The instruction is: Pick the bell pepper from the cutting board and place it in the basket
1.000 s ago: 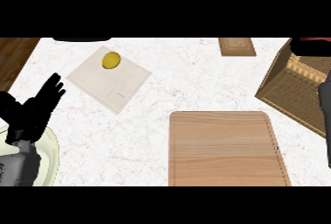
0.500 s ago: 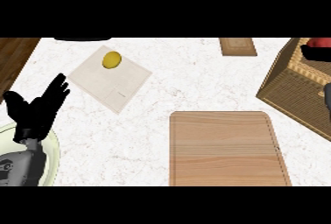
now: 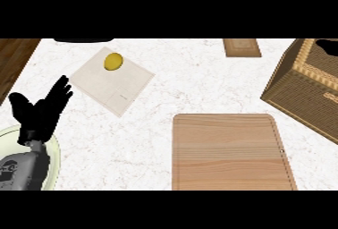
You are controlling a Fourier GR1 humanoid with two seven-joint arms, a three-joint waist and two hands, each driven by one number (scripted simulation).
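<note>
The wooden cutting board (image 3: 228, 152) lies at the lower middle with nothing on it. At the right edge stands the woven basket (image 3: 300, 91), and its inside is cut off by the view's edge. No bell pepper shows anywhere. A black part of my right hand (image 3: 328, 44) shows over the basket's top rim at the upper right corner. My left hand (image 3: 41, 112) rests open at the left edge, fingers up, holding nothing.
A yellow rounded item (image 3: 113, 61) sits on a pale square mat (image 3: 116, 89) at the upper left. A small wooden block (image 3: 241, 48) lies at the back. A pale green plate (image 3: 52, 150) shows under my left forearm. A dark object (image 3: 82, 40) sits at the back edge.
A red thing and the grey right forearm that showed over the basket half a second ago are gone from view; only a black bit of the hand stays. The left hand barely shifted.
</note>
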